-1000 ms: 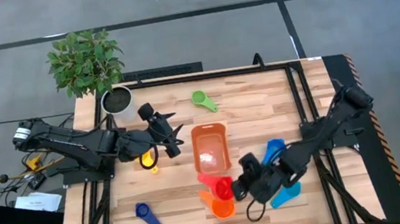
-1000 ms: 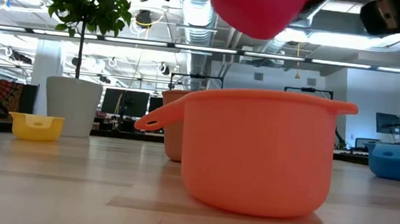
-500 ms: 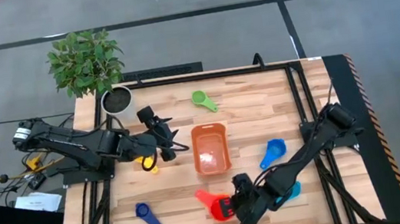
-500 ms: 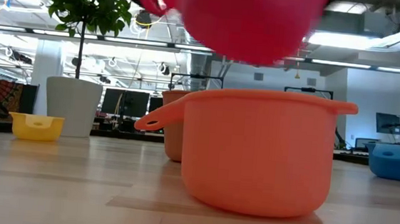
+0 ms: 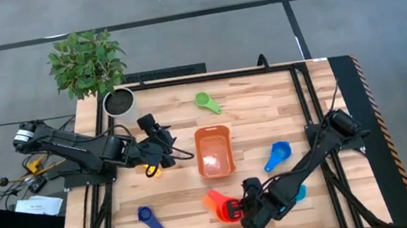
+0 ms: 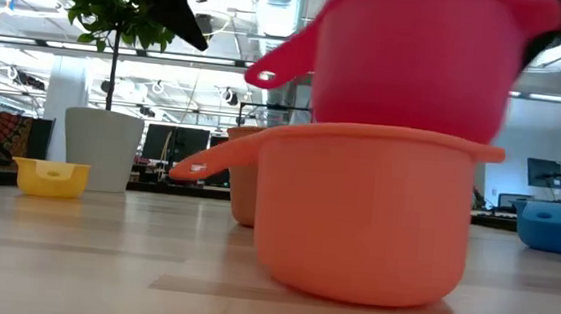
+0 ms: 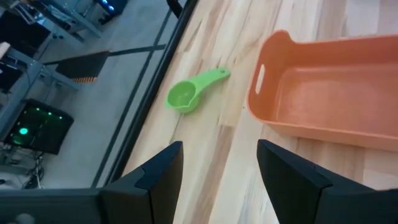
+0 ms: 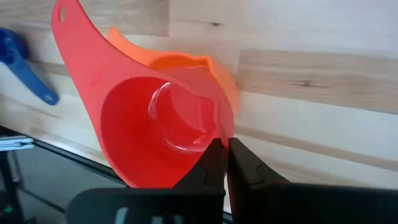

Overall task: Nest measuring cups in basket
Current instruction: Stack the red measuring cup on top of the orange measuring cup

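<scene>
Red plastic fills the top of the low view: the red measuring cup (image 6: 418, 63) sits partly inside the orange measuring cup (image 6: 366, 219), its rim well above the orange one's and its handle jutting toward the lower left. In the high view this pair lies at the lower centre of the wooden counter (image 5: 258, 107), and the right gripper (image 5: 246, 209) is at their right edge, its fingers (image 8: 214, 163) pressed together on the red cup's rim (the right wrist view shows the thin wall pinched between them). Just right of that gripper, a light blue cup (image 5: 299, 193) peeks out from under the arm. A dark blue cup (image 5: 151, 220) lies alone at the lower left of the counter. Higher in the frame, another blue cup (image 5: 277, 155) rests right of the basket (image 5: 214, 151), which stands at the counter's centre with nothing clearly inside. Left of the basket, the left gripper (image 5: 161, 141) hovers with its fingers (image 7: 155, 177) half open, just over the yellow cup (image 5: 151, 168). Farther up, the green cup (image 5: 207, 102) lies near the counter's upper edge, and a white pot with a leafy plant (image 5: 117, 102) stands at the upper left corner.
</scene>
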You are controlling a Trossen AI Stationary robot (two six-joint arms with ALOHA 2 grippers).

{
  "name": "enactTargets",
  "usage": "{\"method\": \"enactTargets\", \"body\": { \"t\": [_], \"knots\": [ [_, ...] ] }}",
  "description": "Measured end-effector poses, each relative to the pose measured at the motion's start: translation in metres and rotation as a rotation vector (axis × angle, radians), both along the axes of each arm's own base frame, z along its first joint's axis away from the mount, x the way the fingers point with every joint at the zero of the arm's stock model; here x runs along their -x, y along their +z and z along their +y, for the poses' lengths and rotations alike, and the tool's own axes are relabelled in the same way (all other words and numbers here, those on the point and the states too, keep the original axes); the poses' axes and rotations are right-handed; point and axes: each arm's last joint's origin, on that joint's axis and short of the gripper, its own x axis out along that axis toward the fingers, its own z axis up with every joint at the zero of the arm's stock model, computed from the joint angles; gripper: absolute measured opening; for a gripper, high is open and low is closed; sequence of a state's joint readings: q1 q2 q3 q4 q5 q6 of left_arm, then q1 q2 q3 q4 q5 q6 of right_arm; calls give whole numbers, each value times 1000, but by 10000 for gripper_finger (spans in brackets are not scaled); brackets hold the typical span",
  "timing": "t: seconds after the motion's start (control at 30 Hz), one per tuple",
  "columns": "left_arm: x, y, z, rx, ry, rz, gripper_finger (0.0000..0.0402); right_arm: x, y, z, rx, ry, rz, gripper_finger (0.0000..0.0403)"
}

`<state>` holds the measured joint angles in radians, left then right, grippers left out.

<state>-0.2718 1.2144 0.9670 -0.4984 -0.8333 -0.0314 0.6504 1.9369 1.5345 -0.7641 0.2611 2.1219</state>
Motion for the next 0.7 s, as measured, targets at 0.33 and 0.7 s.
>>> {"method": "enactTargets", "body": {
  "t": [0.33,0.7],
  "knots": [
    [1,-1,0,-14,6,11,197,-4,1,-2,-14,-12,-20,13],
    [1,-1,1,-25,38,-6,197,-3,0,-4,12,8,-2,59]
  ]
}}
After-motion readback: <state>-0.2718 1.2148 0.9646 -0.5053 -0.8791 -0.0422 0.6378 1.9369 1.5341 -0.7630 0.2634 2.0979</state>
